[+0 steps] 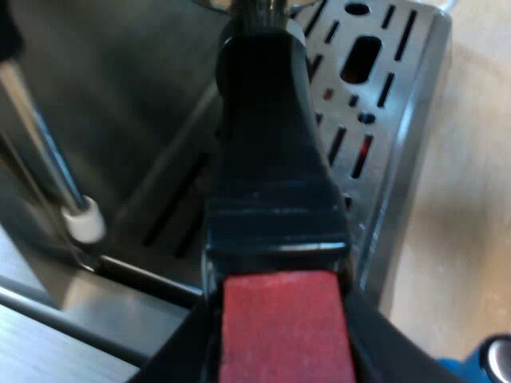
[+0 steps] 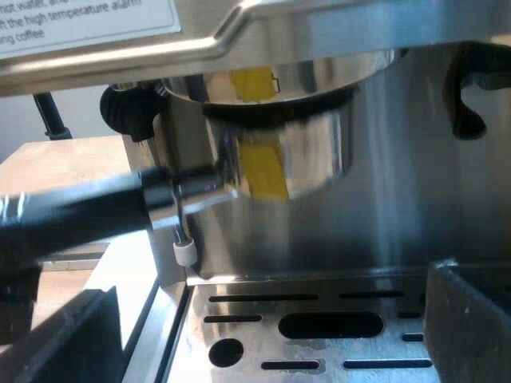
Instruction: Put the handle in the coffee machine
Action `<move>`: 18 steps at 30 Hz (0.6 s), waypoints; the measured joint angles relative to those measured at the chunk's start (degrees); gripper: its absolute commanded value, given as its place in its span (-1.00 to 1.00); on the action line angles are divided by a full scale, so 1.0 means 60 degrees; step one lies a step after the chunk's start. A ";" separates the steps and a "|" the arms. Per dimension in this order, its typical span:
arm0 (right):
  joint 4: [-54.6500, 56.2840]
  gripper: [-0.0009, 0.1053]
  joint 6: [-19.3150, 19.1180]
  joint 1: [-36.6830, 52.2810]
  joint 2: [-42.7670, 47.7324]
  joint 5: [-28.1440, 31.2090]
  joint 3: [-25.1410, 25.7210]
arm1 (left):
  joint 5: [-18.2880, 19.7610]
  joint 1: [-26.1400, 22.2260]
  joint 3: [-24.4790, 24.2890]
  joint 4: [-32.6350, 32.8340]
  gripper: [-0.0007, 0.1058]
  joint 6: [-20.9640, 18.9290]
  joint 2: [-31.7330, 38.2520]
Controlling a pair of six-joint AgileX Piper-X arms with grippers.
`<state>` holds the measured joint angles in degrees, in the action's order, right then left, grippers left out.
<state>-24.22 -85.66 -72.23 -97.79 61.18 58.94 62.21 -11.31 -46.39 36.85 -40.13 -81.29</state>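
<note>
The left gripper [image 1: 279,369] is clamped on the handle [image 1: 271,159] right at its red end [image 1: 286,315], a black finger pressed against either side. From there the handle's long axis runs straight away from the gripper, out over the slotted drip tray [image 1: 383,120] and up toward the espresso machine's front.

Seen from the right arm, the metal holder [image 2: 279,159] sits directly under the machine's round brew head [image 2: 271,80]. Its rim is up against the head, though I can't tell whether it has seated inside. The dark handle sticks out nearly level from it, sideways toward the machine's edge.

The right gripper [image 2: 263,339] hangs low over the drip tray with its fingers [image 2: 471,315] spread wide and nothing between them, so the left arm is the one placed to finish. What remains looks like a push upward and a swing of the handle about the holder's upright axis.

There is open air between holder and tray. The tight spot is the steam wand [image 2: 182,239], whose white tip hangs just beside the handle where it joins the holder.
</note>
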 measured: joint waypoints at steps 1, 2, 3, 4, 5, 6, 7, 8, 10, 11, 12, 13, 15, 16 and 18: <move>0.0000 0.48 0.0000 0.0000 0.0000 0.0000 0.0000 | -0.0002 0.0000 -0.0076 0.0000 -0.98 -0.0053 -0.0011; 0.0000 0.48 0.0000 0.0000 0.0000 0.0000 0.0000 | -0.0049 0.0000 -0.0117 0.0000 -0.98 -0.0053 -0.0011; 0.0000 0.48 0.0000 0.0000 0.0000 0.0000 0.0000 | -0.0066 0.0000 -0.0126 0.0000 -0.98 -0.0053 -0.0011; 0.0000 0.48 0.0000 0.0000 0.0000 0.0000 0.0000 | -0.0097 0.0000 -0.0149 0.0000 -0.98 -0.0053 -0.0011; 0.0000 0.48 0.0000 0.0000 0.0000 0.0000 0.0000 | -0.0099 0.0000 -0.0153 0.0000 -0.98 -0.0053 -0.0029; 0.0000 0.48 0.0000 0.0000 0.0000 0.0000 0.0000 | -0.0160 0.0028 -0.0184 0.0020 -0.98 -0.0035 -0.0024; 0.0000 0.48 0.0000 0.0000 0.0000 0.0000 0.0000 | -0.0160 0.0043 -0.0197 0.0071 -0.98 -0.0011 -0.0024; 0.0000 0.48 0.0000 0.0000 0.0000 0.0000 0.0000 | -0.0180 0.0068 -0.0214 0.0154 -0.98 0.0134 -0.0024; 0.0000 0.48 0.0000 0.0000 0.0000 0.0000 0.0000 | -0.0223 0.0144 -0.0259 0.0353 -0.98 0.0315 -0.0024; 0.0000 0.48 0.0000 0.0000 0.0000 0.0000 0.0000 | -0.0221 0.0202 -0.0272 0.0446 -0.98 0.0349 -0.0024; 0.0000 0.48 0.0000 0.0000 0.0000 0.0000 0.0000 | -0.0221 0.0214 -0.0266 0.0486 -0.98 0.0369 -0.0024; 0.0000 0.48 0.0000 0.0000 0.0000 0.0000 0.0000 | -0.0221 0.0226 -0.0266 0.0522 -0.98 0.0386 -0.0024; 0.0000 0.48 0.0000 0.0000 0.0000 0.0000 0.0000 | -0.0221 0.0221 -0.0266 0.0557 -0.98 0.0386 -0.0024; 0.0000 0.48 0.0000 0.0000 0.0000 0.0000 0.0000 | -0.0221 0.0221 -0.0288 0.0555 -0.98 0.0321 -0.0024; 0.0000 0.48 0.0000 0.0000 0.0000 0.0000 0.0000 | -0.0221 0.0221 -0.0329 0.0555 -0.98 0.0288 -0.0024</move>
<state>-24.22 -85.66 -72.23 -97.79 61.18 58.94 60.89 -9.99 -48.36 40.19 -38.40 -81.43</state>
